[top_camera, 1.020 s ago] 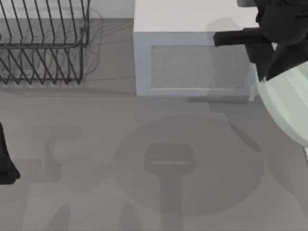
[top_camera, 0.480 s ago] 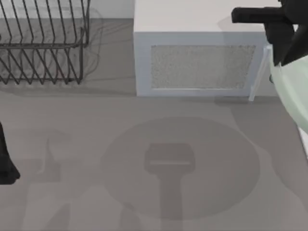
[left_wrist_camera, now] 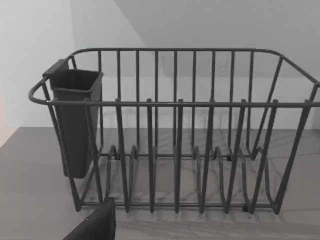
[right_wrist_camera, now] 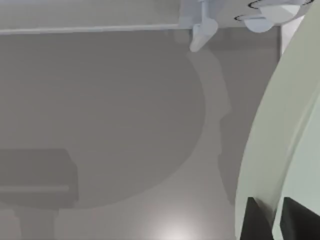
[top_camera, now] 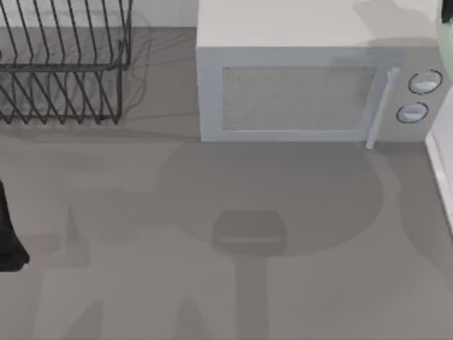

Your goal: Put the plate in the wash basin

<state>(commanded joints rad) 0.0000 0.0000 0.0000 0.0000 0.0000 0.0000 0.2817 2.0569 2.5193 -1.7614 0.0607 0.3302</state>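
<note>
Right gripper: its two dark fingertips (right_wrist_camera: 270,220) pinch the rim of the large, round, pale-green plate (right_wrist_camera: 285,135), which hangs on edge, raised off the grey table (top_camera: 212,283).
Plate position: at the table's far right, beside the light-grey box-shaped microwave (top_camera: 297,92); from above, a pale-green sliver (top_camera: 448,21) at the right edge.
Wash basin: a thin straight white rim (top_camera: 439,177) at the table's right edge.
Step in hand: likely carrying the plate toward the basin.
Next move: probably bringing it over the rim, lowering, then releasing.
Left arm: parked at the table's left edge (top_camera: 7,234); finger state cannot be told.
Left wrist camera: faces the black wire dish rack (left_wrist_camera: 175,135) with its dark cutlery cup (left_wrist_camera: 75,120).
</note>
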